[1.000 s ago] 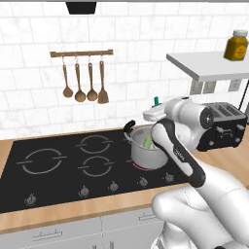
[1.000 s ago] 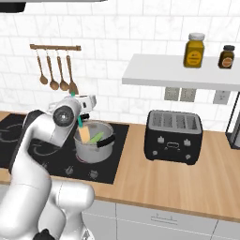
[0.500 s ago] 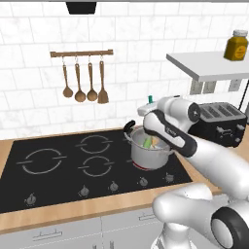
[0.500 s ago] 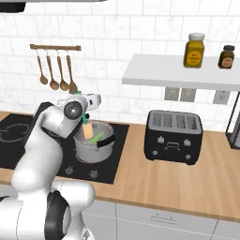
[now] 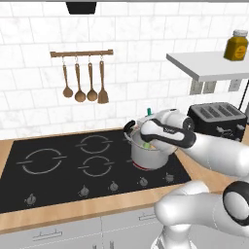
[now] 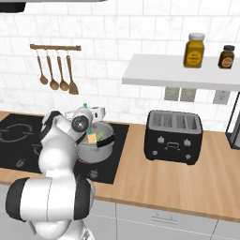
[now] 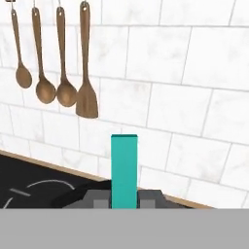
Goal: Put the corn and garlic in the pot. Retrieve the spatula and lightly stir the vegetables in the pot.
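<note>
End effector [image 7: 124,202] clamped on spatula [image 7: 124,170], blade down in pot [image 5: 148,151] on the hob; stir best with small slow circles, clear of the pot wall

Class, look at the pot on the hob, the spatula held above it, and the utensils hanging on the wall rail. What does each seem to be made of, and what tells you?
The pot: polished steel, judging by its shiny grey sides.
The spatula: handle looks like matte plastic or silicone, being flat uniform teal; which one is unclear.
Hanging utensils: wood, by their brown, dull finish.
</note>
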